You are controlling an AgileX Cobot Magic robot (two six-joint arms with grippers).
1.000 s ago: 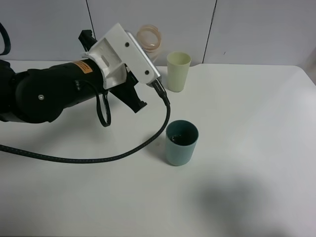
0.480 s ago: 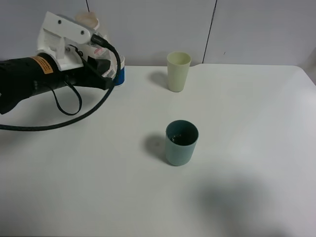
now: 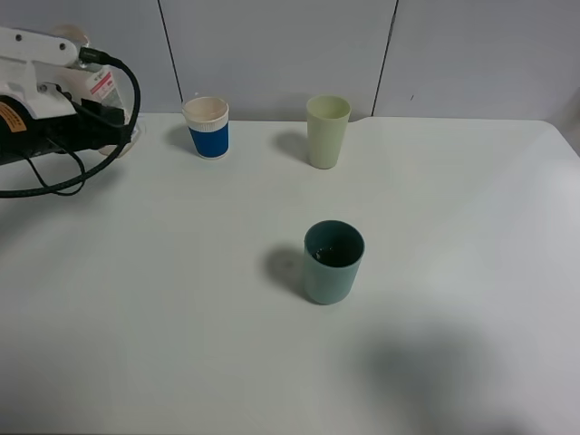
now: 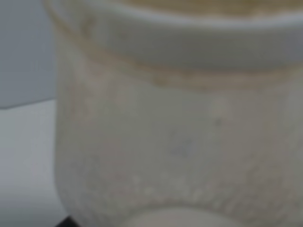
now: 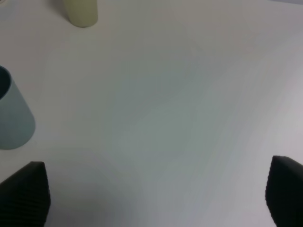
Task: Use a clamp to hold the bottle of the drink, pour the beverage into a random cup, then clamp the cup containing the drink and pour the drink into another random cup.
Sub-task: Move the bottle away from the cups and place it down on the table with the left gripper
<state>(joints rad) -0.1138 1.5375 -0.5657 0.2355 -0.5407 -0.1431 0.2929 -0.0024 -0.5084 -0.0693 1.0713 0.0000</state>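
Left arm (image 3: pixel 50 136) upper left; I can't tell its fingers' state, wrist view is all blurred pale bottle (image 4: pixel 180 142). Right fingers (image 5: pixel 23 194) wide apart above counter (image 5: pixel 189 94).

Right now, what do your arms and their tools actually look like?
The left arm is a thick black tube with an orange label. It has a white angular bracket at its wrist and a black cable looping from it. Of the right tool, only two black, finely ribbed fingers show.
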